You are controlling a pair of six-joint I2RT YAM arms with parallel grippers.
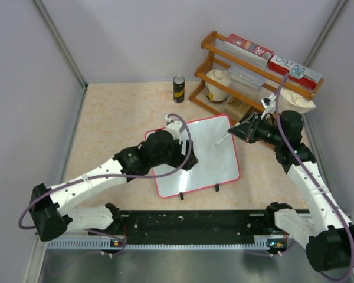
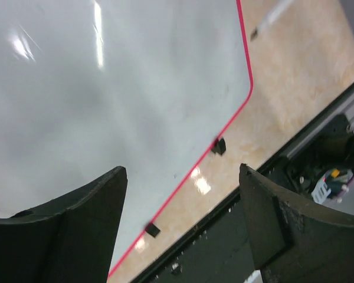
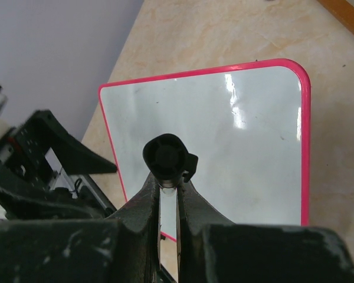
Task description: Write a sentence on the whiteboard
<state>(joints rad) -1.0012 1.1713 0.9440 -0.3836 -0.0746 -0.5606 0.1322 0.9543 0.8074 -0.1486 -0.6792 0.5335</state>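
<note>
Beige tabletop carrying pink-rimmed whiteboard, wooden rack and dark can beyond; left claw spread over it, right claw pinching marker.

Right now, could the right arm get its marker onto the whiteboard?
Probably yes. The right arm has its jaws shut on the marker, whose tip points at the far right part of the whiteboard, bare white there. The left arm sits over the other side, apart from it.
</note>
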